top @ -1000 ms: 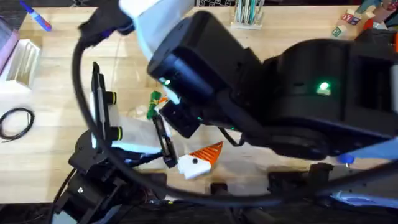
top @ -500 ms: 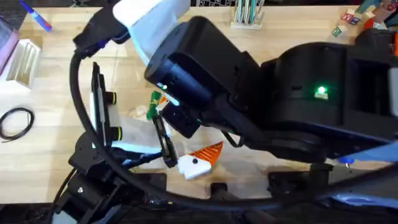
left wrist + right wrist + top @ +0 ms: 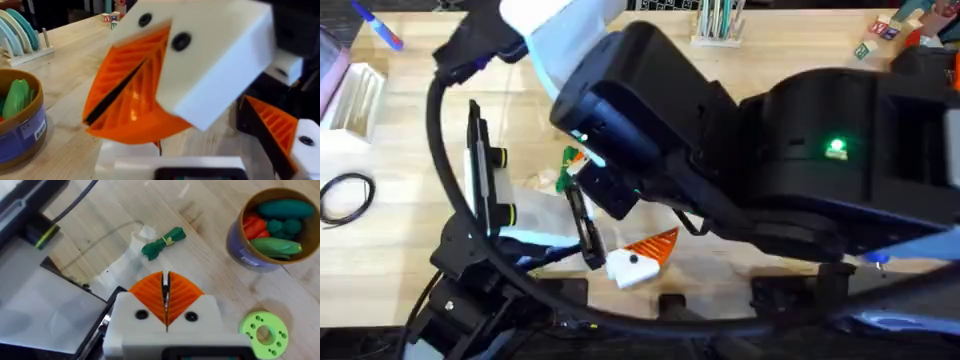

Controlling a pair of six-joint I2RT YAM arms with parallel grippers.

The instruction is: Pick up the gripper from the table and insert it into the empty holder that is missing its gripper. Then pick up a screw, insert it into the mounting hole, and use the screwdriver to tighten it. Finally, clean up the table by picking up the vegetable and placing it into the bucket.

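Barely anything is moving since a second ago: overhead, the big dark right arm is drifting slightly left, its green status light shifting a touch, and the white wrapped section near the top is sliding left with it.

Going left to right overhead: the bench (image 3: 390, 210) is carrying a coiled black cable (image 3: 345, 195) at the far left. The left arm is rising from lower left, crossed by the right arm's cable. An orange-and-white fingertip (image 3: 642, 256) is poking out below the right arm's bulk; I cannot tell which arm it belongs to. The right arm is blocking most of the middle and right of the bench, blurred.

Left wrist view: the left claw (image 3: 280, 135) is showing one orange pad at the edge, the rest cut off, so I cannot tell its state. The right claw (image 3: 130, 95) is looming close in front of it, blurred.

Right wrist view: the right claw (image 3: 166, 300) is clenched, orange pads closed on a small metallic screw. The vegetable (image 3: 163, 242) is lying on the bench just beyond it. The bucket (image 3: 274, 227) is sitting apart from it, holding toy produce. A lime-green disc (image 3: 263, 328) is lying near the bucket.
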